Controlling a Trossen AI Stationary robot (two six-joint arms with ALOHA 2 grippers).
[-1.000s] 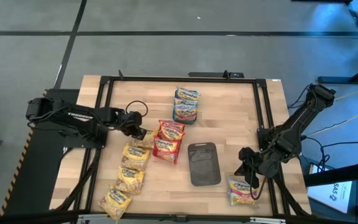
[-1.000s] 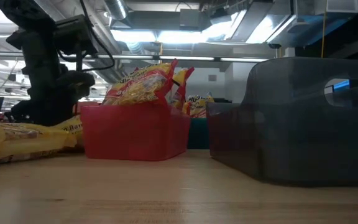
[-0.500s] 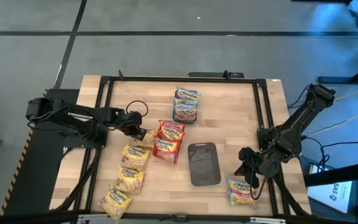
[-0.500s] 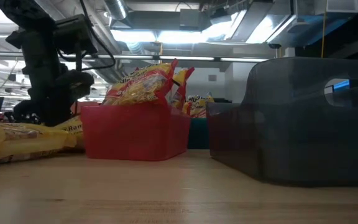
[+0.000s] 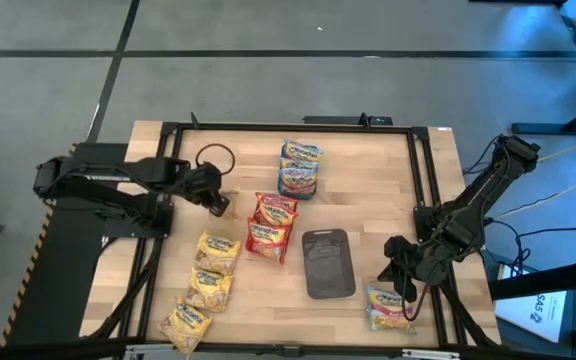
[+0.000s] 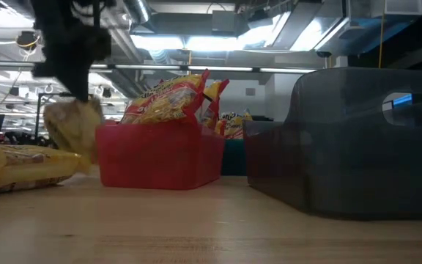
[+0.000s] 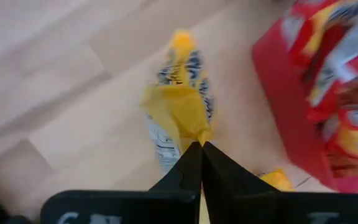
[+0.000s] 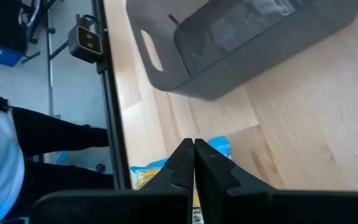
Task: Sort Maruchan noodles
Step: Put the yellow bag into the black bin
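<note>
Left gripper: fingers pinched on one edge of a yellow-orange noodle packet, which hangs below the gripper, clear of the table, just beside the red tray.

Right gripper: fingers closed together with nothing between them, raised well clear of the table near its right front corner, above a blue-and-pink packet beside the grey tray. Red tray: holds red packets, standing on edge. Blue-and-pink stack: lies toward the far side of the table, well apart from both grippers. Three more yellow-orange packets: laid in a line running from below the left gripper toward the near left corner of the table.
</note>
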